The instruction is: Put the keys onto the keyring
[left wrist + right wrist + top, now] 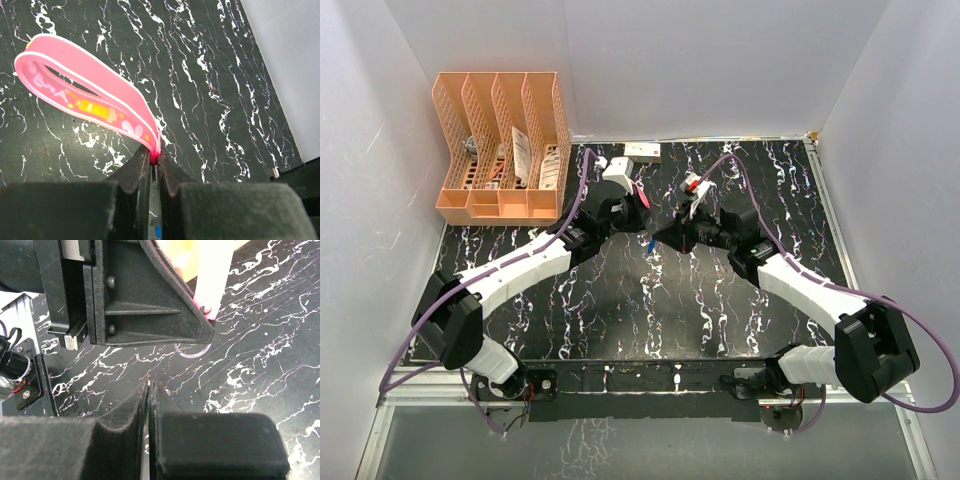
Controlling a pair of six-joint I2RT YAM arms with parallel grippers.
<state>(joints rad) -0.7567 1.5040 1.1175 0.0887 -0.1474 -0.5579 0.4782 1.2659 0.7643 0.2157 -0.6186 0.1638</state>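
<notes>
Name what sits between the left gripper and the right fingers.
Right wrist view: only the keyring's thin ring, peeking out below the left gripper, over bare table.

Open across near and middle table, between two forearms
Tight at centre back: left gripper and right gripper near each other, slim gap only
Obstructed further there by keyring, pink loop sticking out past clamped left fingertips
Blocked back left by orange file rack against wall
Blocked back centre by small white box
Arched over both arms by purple cables
Open at back right corner, up to walls
</notes>
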